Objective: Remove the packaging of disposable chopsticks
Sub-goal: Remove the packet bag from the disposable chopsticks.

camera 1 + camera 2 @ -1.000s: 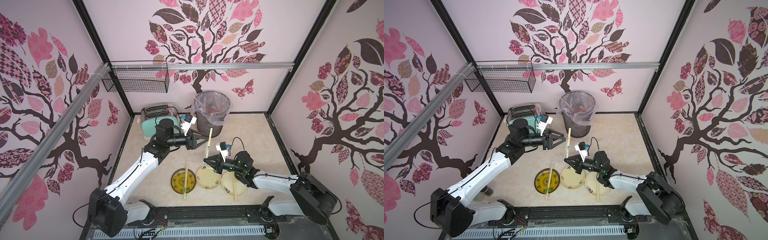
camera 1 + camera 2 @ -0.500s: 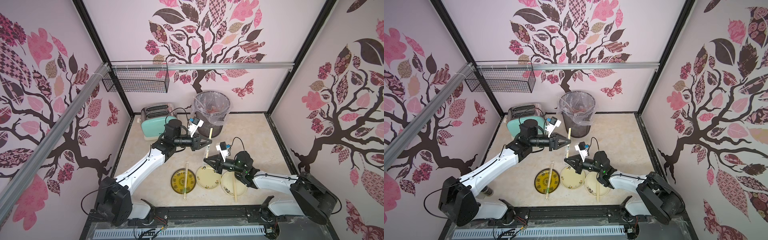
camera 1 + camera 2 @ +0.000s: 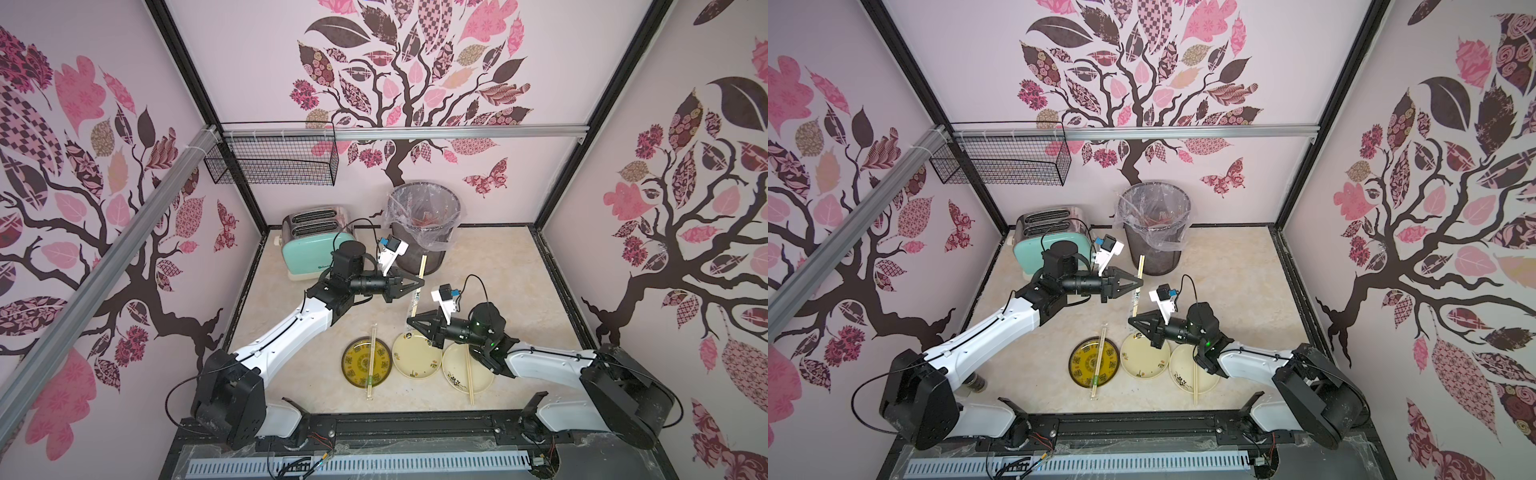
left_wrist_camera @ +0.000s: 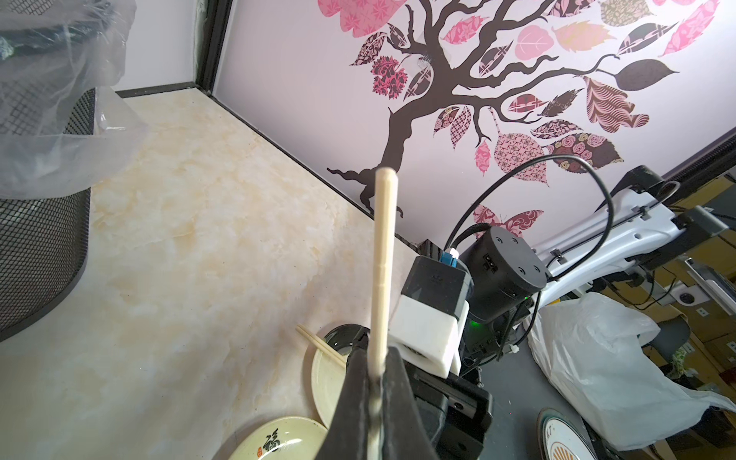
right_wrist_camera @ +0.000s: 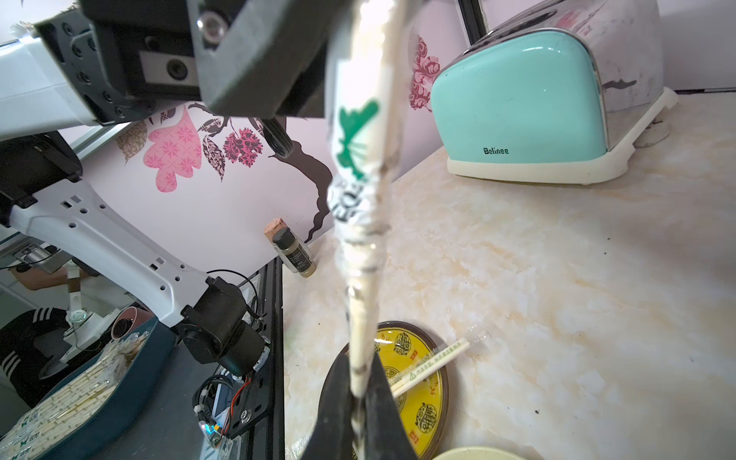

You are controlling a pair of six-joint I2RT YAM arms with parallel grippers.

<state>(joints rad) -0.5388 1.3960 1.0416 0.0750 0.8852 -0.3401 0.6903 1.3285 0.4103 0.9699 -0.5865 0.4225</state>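
One pair of disposable chopsticks (image 3: 422,264) stands nearly upright in the air in front of the bin in both top views. My left gripper (image 3: 421,283) is shut on its upper part, and the bare tip (image 4: 384,223) sticks out past the jaws. Below it, the clear packaging (image 5: 354,159) with green print is bunched around the sticks. My right gripper (image 3: 409,320) is shut on the sleeved lower end (image 5: 361,358). A second pair, still in its sleeve (image 3: 370,360), lies across the yellow plate (image 3: 353,365). A bare pair (image 3: 469,374) lies on the right cream plate (image 3: 455,370).
An empty cream plate (image 3: 417,354) sits between the two other plates. A mesh bin (image 3: 424,224) with a clear liner stands at the back, with a teal toaster (image 3: 316,245) to its left. A small bottle (image 5: 294,255) stands by the left wall.
My left gripper has swung right to the upright chopsticks and shut on their upper part. The right gripper has stayed still, holding the lower end.
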